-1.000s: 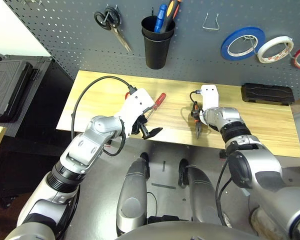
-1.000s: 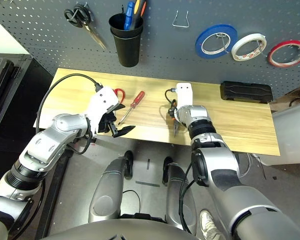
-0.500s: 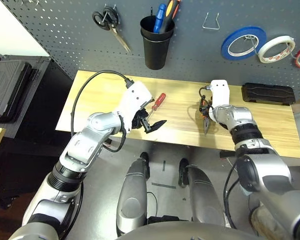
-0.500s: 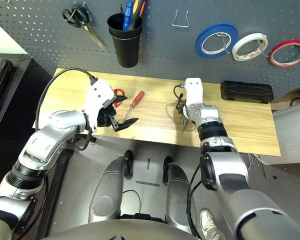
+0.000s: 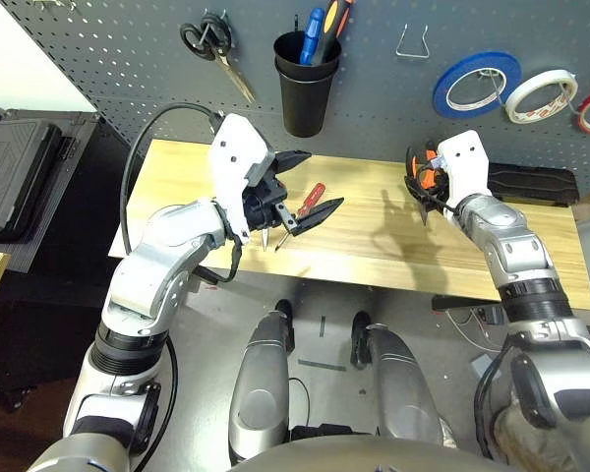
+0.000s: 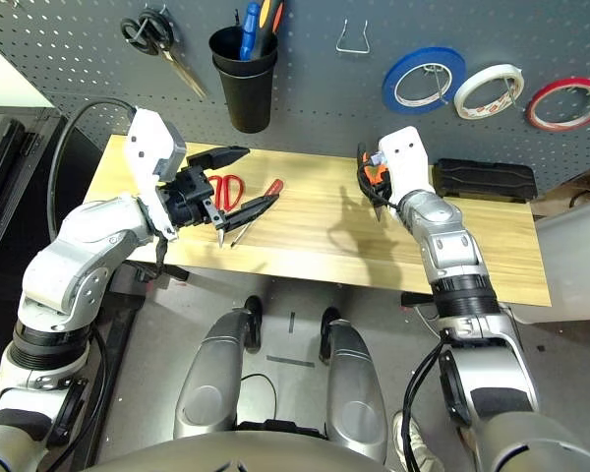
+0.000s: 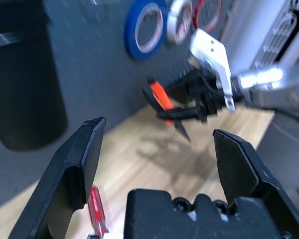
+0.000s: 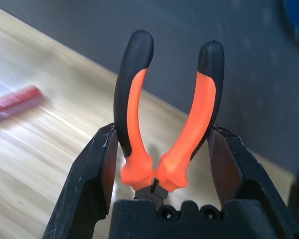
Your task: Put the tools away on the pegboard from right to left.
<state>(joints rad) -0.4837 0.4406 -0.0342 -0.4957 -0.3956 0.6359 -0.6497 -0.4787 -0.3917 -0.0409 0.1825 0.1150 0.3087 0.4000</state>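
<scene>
My right gripper (image 6: 374, 175) is shut on the orange-and-black-handled pliers (image 8: 167, 124). It holds them in the air above the table's back edge, just in front of the pegboard (image 5: 128, 59). On the left, my left gripper (image 5: 324, 178) hovers open over the table and holds nothing. Below its fingers the small red-handled screwdriver (image 5: 315, 193) lies on the wood, and the red-handled scissors (image 6: 230, 187) lie beside it, partly hidden. A thin red tape ring (image 6: 565, 103) hangs at the pegboard's far right.
On the pegboard hang black-handled scissors (image 5: 216, 44), a black cup (image 5: 305, 84) holding tools, a bare wire hook (image 5: 413, 41), a blue tape roll (image 5: 477, 84) and a white one (image 5: 541, 96). A black case (image 5: 526, 184) lies at the table's back right.
My right gripper lifted the pliers off the table and carried them right and back toward the pegboard. My left gripper rose and swung over the screwdriver, still open.
</scene>
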